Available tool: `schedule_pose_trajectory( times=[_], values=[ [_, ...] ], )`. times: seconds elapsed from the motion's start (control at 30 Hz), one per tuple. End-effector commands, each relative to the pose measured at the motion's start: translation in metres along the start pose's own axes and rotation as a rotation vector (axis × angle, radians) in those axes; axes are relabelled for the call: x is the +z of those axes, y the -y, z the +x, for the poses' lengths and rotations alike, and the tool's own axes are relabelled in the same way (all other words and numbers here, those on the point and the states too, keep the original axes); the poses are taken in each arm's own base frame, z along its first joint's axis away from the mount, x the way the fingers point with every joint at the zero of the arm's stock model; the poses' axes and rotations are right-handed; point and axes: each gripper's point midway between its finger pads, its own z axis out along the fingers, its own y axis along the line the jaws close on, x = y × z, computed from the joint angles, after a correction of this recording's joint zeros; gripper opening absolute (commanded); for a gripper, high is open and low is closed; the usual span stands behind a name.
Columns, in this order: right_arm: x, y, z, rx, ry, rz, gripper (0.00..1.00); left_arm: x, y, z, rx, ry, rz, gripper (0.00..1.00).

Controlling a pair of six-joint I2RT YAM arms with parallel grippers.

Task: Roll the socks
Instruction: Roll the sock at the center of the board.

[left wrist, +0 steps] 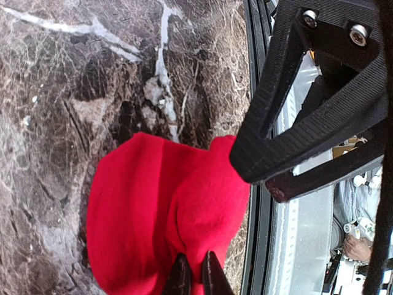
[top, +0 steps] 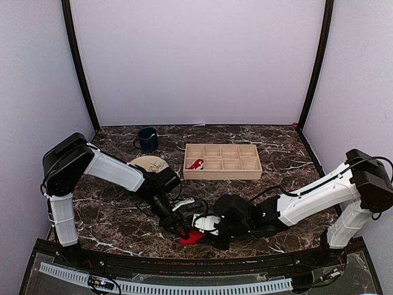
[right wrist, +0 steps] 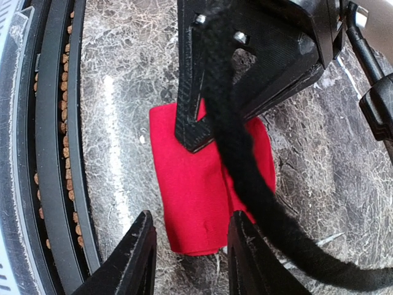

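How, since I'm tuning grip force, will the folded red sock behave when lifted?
Probably floppy: the red sock lies in soft folds. Likely light, thin cloth; its fuzzy surface should hardly slip from the left claw pinching it.

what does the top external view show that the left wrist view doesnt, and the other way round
Only the top external view: the blue mug, the beige plate, the wooden tray with a red item in one compartment, and the left arm and right arm whole.
Only the left wrist view: the left tool pinched shut on the edge of the red sock, the sock's folded layers, and a person in the background.
Both: the red sock lying on the dark marble table.
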Motion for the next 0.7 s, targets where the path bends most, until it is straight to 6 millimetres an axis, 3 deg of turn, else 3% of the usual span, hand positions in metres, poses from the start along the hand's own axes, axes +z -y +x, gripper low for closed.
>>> schedule_pose_trajectory(
  times=[0.0, 0.67],
  values=[
    [-0.003, 0.000, -0.012, -0.022, 0.030, 0.025, 0.38, 0.004, -0.009, 0.019, -0.055, -0.065, -0.025, 0.00],
    [-0.004, -0.011, -0.005, -0.056, 0.004, 0.031, 0.40, 0.004, -0.010, 0.021, -0.064, -0.068, -0.013, 0.00]
  ],
)
